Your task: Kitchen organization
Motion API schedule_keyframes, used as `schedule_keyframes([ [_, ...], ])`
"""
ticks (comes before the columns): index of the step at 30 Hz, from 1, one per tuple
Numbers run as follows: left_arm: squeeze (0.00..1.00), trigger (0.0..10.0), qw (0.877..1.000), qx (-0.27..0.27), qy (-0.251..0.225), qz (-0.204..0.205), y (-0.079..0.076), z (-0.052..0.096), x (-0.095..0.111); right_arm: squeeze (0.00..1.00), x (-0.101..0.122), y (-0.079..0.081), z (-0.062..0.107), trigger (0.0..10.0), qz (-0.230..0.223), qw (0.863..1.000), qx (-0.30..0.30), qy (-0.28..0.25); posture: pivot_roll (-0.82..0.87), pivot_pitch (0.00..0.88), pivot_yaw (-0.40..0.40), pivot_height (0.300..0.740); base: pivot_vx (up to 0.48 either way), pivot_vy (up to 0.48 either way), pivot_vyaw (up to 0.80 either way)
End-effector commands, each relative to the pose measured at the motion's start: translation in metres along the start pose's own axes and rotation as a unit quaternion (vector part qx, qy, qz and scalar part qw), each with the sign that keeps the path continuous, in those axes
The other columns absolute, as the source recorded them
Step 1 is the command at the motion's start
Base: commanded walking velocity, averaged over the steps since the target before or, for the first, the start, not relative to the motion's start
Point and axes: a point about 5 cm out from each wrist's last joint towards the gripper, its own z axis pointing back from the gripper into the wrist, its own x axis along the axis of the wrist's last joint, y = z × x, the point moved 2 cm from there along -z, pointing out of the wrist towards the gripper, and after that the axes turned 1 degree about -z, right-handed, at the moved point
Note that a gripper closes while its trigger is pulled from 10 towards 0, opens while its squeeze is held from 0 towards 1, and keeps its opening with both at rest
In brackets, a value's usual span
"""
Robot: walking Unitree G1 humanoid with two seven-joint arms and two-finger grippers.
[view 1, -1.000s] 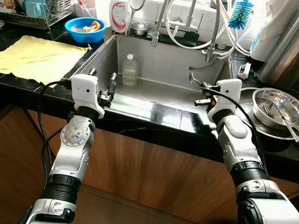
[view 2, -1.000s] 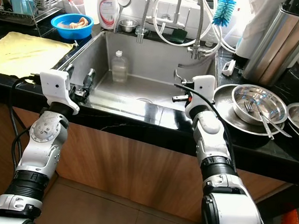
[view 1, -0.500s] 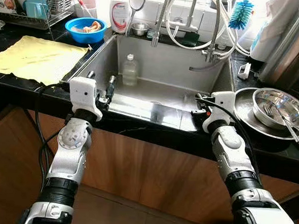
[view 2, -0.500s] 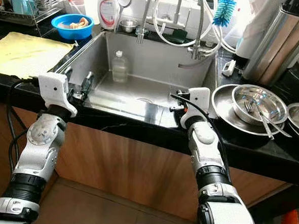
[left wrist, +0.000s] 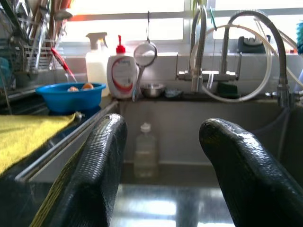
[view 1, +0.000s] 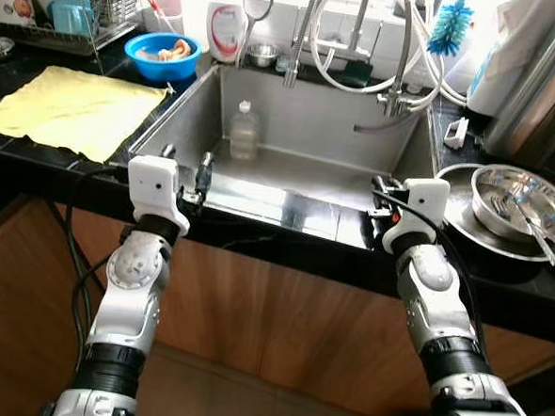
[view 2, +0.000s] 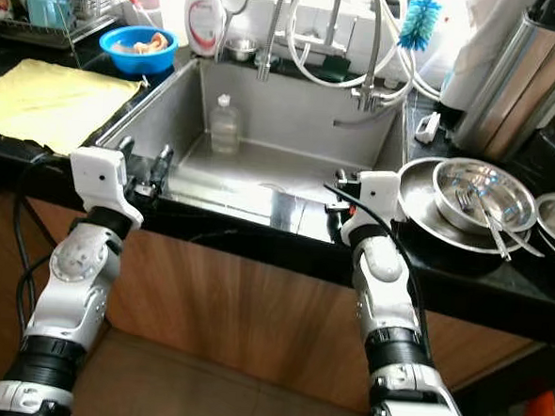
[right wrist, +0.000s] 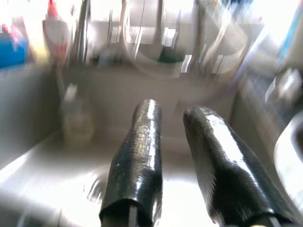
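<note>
clear plastic bottle (view 1: 244,130) upright in sink (view 1: 298,176); likely light, slick if wet, take at mid-body. left gripper (view 1: 202,170) fingers apart, right gripper (view 1: 382,189) fingers narrowly apart, both empty at counter edge

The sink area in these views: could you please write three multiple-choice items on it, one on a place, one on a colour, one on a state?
1. Where does the clear plastic bottle stand?
A. inside the sink, near its back wall
B. on the yellow cloth
C. in the steel bowl

2. What colour is the bowl by the soap bottle?
A. red
B. blue
C. white

3. How is the left pincer?
A. shut on the bottle
B. open, holding nothing
C. shut on a spoon

Answers: 1 A, the bottle rests on the basin floor by the back wall. 2 B, its rim is bright blue. 3 B, the left wrist view shows a wide gap between its fingers.
</note>
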Motion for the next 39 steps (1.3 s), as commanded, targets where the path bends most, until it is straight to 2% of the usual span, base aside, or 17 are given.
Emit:
schedule_keyframes([
  [1,0.00,10.0,1.000,-0.002,-0.013,-0.013,-0.003,-0.004,0.007,0.00,0.030,0.000,0.000,10.0,0.008,0.998,-0.014,-0.058,0.07,0.000,-0.024,0.740,0.000,0.000,0.00],
  [3,0.00,10.0,0.998,-0.025,-0.032,-0.053,-0.005,-0.014,0.017,0.00,0.051,0.003,0.007,10.0,0.008,0.995,-0.021,-0.099,0.06,0.000,-0.017,0.740,0.000,0.000,0.00],
  [4,0.00,10.0,0.998,-0.019,-0.043,-0.045,-0.001,-0.016,0.023,0.00,0.057,0.003,0.010,10.0,0.008,0.994,-0.030,-0.109,0.04,0.000,-0.018,0.740,0.000,0.000,0.00],
  [5,0.00,10.0,0.999,0.027,-0.042,0.022,0.012,-0.015,0.023,0.00,0.063,0.004,0.023,10.0,0.008,0.992,-0.043,-0.120,0.04,0.000,-0.017,0.740,0.000,0.000,0.00],
  [7,0.00,10.0,0.998,0.046,-0.031,0.031,0.017,-0.012,0.018,0.00,0.062,0.005,0.028,10.0,0.009,0.992,-0.047,-0.120,0.05,0.000,-0.003,0.740,0.000,0.000,0.00],
  [8,0.00,10.0,0.999,0.023,-0.037,-0.016,0.018,-0.012,0.021,0.00,0.058,0.003,0.038,10.0,-0.006,0.992,-0.065,-0.105,0.03,0.000,-0.009,0.740,0.000,0.000,0.00],
  [9,0.00,10.0,0.998,0.003,-0.042,-0.039,0.016,-0.012,0.023,0.00,0.059,0.004,0.042,10.0,0.000,0.993,-0.065,-0.101,0.03,0.000,-0.009,0.740,0.000,0.000,0.00],
  [10,0.00,10.0,0.997,-0.015,-0.036,-0.070,0.014,-0.020,0.019,0.00,0.059,0.005,0.044,10.0,0.021,0.993,-0.056,-0.102,0.02,0.000,-0.021,0.740,0.000,0.000,0.00],
  [12,0.00,10.0,0.996,-0.019,-0.038,-0.077,0.012,-0.025,0.020,0.00,0.057,0.007,0.043,10.0,0.036,0.994,-0.046,-0.097,0.03,0.000,-0.019,0.740,0.000,0.000,0.00],
  [15,0.00,10.0,0.997,-0.019,-0.062,-0.043,0.006,-0.031,0.033,0.00,0.059,0.016,0.044,10.0,0.070,0.993,-0.013,-0.096,0.03,0.000,-0.019,0.740,0.000,0.000,0.00],
  [17,0.00,10.0,0.997,-0.012,-0.063,-0.035,0.000,-0.023,0.032,0.00,0.053,0.014,0.053,10.0,0.045,0.995,-0.037,-0.081,0.02,0.000,-0.020,0.740,0.000,0.000,0.00],
  [20,0.00,10.0,0.998,-0.011,-0.056,-0.032,-0.003,-0.014,0.028,0.00,0.047,0.016,0.062,10.0,0.044,0.996,-0.045,-0.067,0.01,0.000,-0.014,0.740,0.000,0.000,0.00],
  [23,0.00,10.0,0.999,-0.015,-0.040,-0.034,-0.001,-0.002,0.016,0.00,0.038,0.023,0.080,10.0,0.035,0.997,-0.037,-0.054,0.00,0.000,-0.011,0.740,0.000,0.000,0.00],
  [27,0.00,10.0,0.999,-0.011,-0.021,-0.025,0.004,0.002,0.007,0.00,0.029,0.019,0.089,10.0,0.040,0.998,-0.037,-0.039,0.01,0.000,-0.012,0.740,0.000,0.000,0.00],
  [31,0.00,10.0,1.000,-0.007,-0.015,-0.018,0.003,0.001,0.004,0.00,0.017,0.007,0.091,10.0,0.050,0.997,-0.057,-0.021,0.00,0.000,-0.016,0.740,0.000,0.000,0.00],
  [34,0.00,10.0,1.000,-0.011,-0.014,-0.020,0.002,0.002,0.004,0.00,0.015,0.007,0.095,10.0,0.052,0.997,-0.058,-0.018,0.00,0.000,-0.015,0.740,0.000,0.000,0.00],
  [39,0.00,10.0,1.000,-0.005,0.005,-0.024,0.008,0.008,-0.007,0.00,0.005,0.007,0.104,10.0,0.060,0.996,-0.063,-0.005,0.00,0.000,-0.003,0.740,0.000,0.000,0.00],
])
